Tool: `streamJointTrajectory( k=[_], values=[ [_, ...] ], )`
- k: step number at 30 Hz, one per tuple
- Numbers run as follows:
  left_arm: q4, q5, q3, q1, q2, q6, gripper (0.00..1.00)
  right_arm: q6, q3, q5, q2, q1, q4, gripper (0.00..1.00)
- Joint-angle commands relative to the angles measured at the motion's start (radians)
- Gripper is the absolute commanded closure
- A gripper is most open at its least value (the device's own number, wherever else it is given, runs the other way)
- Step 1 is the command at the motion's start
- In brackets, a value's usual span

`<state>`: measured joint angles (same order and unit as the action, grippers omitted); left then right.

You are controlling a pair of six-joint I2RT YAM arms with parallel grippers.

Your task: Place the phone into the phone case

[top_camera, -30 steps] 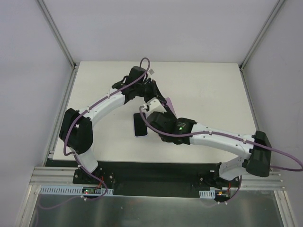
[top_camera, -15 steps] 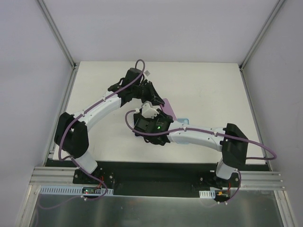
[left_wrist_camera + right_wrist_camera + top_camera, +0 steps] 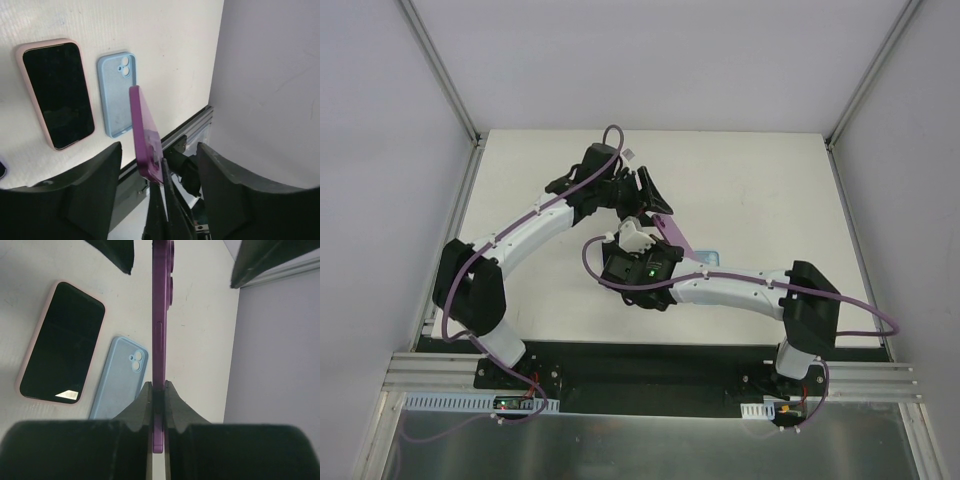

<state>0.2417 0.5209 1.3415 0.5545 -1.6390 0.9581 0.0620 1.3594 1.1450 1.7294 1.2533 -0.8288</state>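
Observation:
A purple phone [image 3: 159, 315] is held on edge above the table, camera bumps at its far end. My right gripper [image 3: 159, 385] is shut on its near end. My left gripper [image 3: 159, 147] is open, its fingers [image 3: 112, 250] standing apart on either side of the phone's [image 3: 145, 135] other end. A light blue phone case [image 3: 117, 95] lies camera holes up on the table below, also seen as the blue case [image 3: 120, 377] in the right wrist view. From above, both grippers [image 3: 645, 195] [image 3: 638, 232] meet at the purple phone [image 3: 672, 233] near mid-table.
A phone with a black screen in a pink case [image 3: 57, 92] lies beside the blue case [image 3: 708, 256]. The table's white top [image 3: 760, 180] ends at metal rails, and grey walls enclose it on three sides.
My right gripper has closed on the purple phone. My left gripper, shut on it before, has opened and let go. The right gripper turned to get there.

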Motion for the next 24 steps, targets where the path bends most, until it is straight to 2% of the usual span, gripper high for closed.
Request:
streamJointTrajectory(
  k=[1, 2, 5, 9, 13, 15, 17, 18, 19, 20, 23, 24],
  values=[
    [-0.024, 0.005, 0.013, -0.014, 0.08, -0.057, 0.34, 0.001, -0.014, 0.035, -0.066, 0.008, -0.001, 0.99],
    [-0.022, 0.005, 0.016, -0.015, 0.084, -0.07, 0.26, 0.001, -0.02, 0.03, -0.074, 0.008, 0.005, 0.99],
    [-0.016, 0.002, 0.033, -0.021, 0.099, -0.113, 0.19, 0.008, -0.062, -0.007, -0.114, 0.006, 0.034, 0.99],
    [0.002, 0.007, 0.045, -0.059, 0.123, -0.162, 0.18, 0.07, -0.143, -0.097, -0.197, -0.002, 0.056, 0.99],
    [0.031, -0.013, 0.024, -0.132, 0.165, -0.218, 0.22, 0.14, -0.28, -0.207, -0.315, -0.035, 0.106, 0.99],
    [0.045, -0.042, 0.01, -0.145, 0.183, -0.246, 0.29, 0.157, -0.336, -0.313, -0.419, -0.08, 0.175, 0.99],
    [0.054, -0.048, -0.01, -0.146, 0.202, -0.294, 0.4, 0.176, -0.431, -0.393, -0.496, -0.133, 0.232, 0.99],
    [0.056, -0.03, -0.018, -0.146, 0.206, -0.308, 0.49, 0.18, -0.466, -0.471, -0.572, -0.155, 0.285, 0.98],
    [0.056, -0.015, -0.031, -0.146, 0.206, -0.329, 0.69, 0.186, -0.494, -0.511, -0.609, -0.178, 0.307, 0.99],
    [0.056, -0.003, -0.041, -0.145, 0.206, -0.337, 0.8, 0.199, -0.552, -0.552, -0.645, -0.233, 0.331, 0.98],
    [0.054, 0.011, -0.079, -0.131, 0.2, -0.36, 1.0, 0.222, -0.621, -0.698, -0.758, -0.345, 0.401, 0.99],
    [0.054, 0.007, -0.088, -0.11, 0.199, -0.364, 1.0, 0.234, -0.661, -0.768, -0.799, -0.373, 0.437, 0.99]
  ],
)
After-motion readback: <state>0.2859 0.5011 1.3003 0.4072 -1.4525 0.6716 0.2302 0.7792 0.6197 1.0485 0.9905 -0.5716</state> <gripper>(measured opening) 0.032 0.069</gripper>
